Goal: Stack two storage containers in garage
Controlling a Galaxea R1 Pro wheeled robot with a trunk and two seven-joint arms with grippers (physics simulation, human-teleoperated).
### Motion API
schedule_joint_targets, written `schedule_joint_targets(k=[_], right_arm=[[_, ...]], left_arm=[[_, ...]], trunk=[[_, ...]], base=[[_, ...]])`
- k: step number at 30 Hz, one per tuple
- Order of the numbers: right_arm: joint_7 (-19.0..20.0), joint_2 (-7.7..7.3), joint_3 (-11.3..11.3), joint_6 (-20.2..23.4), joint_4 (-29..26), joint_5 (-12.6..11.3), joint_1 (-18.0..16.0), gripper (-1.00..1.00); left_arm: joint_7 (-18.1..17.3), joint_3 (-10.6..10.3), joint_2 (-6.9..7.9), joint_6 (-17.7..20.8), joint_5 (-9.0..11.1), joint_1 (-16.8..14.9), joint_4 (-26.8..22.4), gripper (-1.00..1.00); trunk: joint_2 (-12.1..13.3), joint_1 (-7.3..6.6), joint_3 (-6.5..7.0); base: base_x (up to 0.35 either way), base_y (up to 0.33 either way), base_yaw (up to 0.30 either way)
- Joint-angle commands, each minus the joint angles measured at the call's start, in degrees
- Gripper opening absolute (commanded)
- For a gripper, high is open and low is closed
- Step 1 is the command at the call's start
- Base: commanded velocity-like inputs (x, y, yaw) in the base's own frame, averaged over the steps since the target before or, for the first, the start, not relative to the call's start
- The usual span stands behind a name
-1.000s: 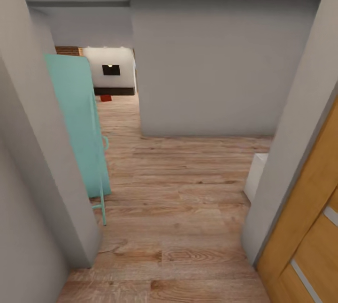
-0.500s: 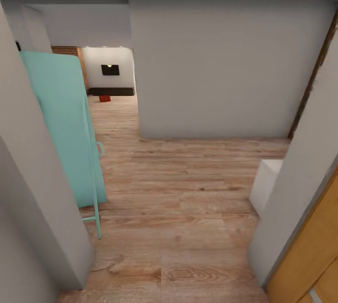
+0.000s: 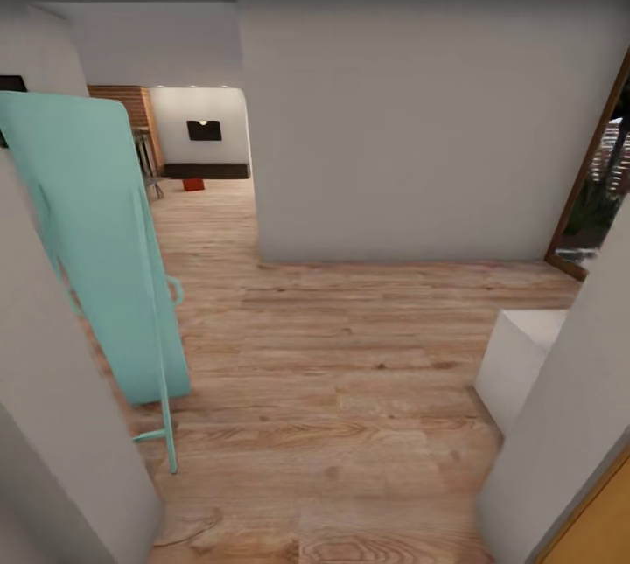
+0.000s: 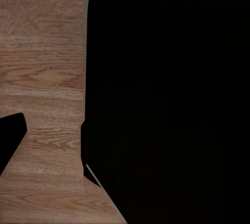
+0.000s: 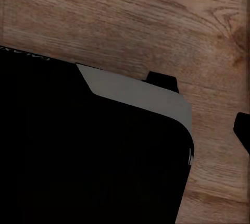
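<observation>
A small orange-red storage container sits far off on the wood plank floor. It lies in front of a dark low bench, in the living room beyond the hallway opening. In the left wrist view my left gripper hangs over the plank floor, its dark fingers apart with nothing between them. In the right wrist view my right gripper also hangs over bare planks, open and empty. A black part of the robot fills much of both wrist views.
A teal board on a thin frame leans by the left wall. A grey wall blocks the way straight ahead. A white box stands low at the right, beside a dark-framed opening. The plank floor runs left of the wall toward the living room.
The camera has moved slightly forward within the doorway. The wooden door at the right has slid almost out of view. More of the teal board, the white box and the right-hand opening show.
</observation>
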Motion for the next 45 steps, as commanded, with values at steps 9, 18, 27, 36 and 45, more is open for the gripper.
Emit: schedule_joint_targets(k=[9, 18, 27, 36, 45], right_arm=[[0.25, 0.03, 0.38, -0.35, 0.19, -0.6, -0.07, 1.0], [0.25, 0.03, 0.38, -0.35, 0.19, -0.6, -0.07, 1.0], [0.25, 0.03, 0.38, -0.35, 0.19, -0.6, -0.07, 1.0], [0.25, 0.03, 0.38, -0.35, 0.19, -0.6, -0.07, 1.0], [0.25, 0.03, 0.38, -0.35, 0.19, -0.62, -0.07, 1.0]], left_arm=[[-0.04, 0.0, 0.0, -0.02, 0.48, -0.01, -0.03, 1.0], [-0.04, 0.0, 0.0, -0.02, 0.48, -0.01, -0.03, 1.0], [-0.04, -0.01, 0.0, -0.02, 0.48, -0.01, -0.03, 1.0], [-0.04, -0.03, 0.0, -0.02, 0.48, -0.01, -0.03, 1.0], [-0.04, -0.03, 0.0, -0.02, 0.48, -0.01, -0.03, 1.0]], trunk=[[-0.02, 0.03, -0.05], [-0.02, 0.03, -0.05], [-0.02, 0.03, -0.05], [-0.02, 0.03, -0.05], [-0.02, 0.03, -0.05]], base=[[0.322, 0.0, 0.0], [0.322, 0.0, 0.0], [0.322, 0.0, 0.0], [0.322, 0.0, 0.0], [0.322, 0.0, 0.0]])
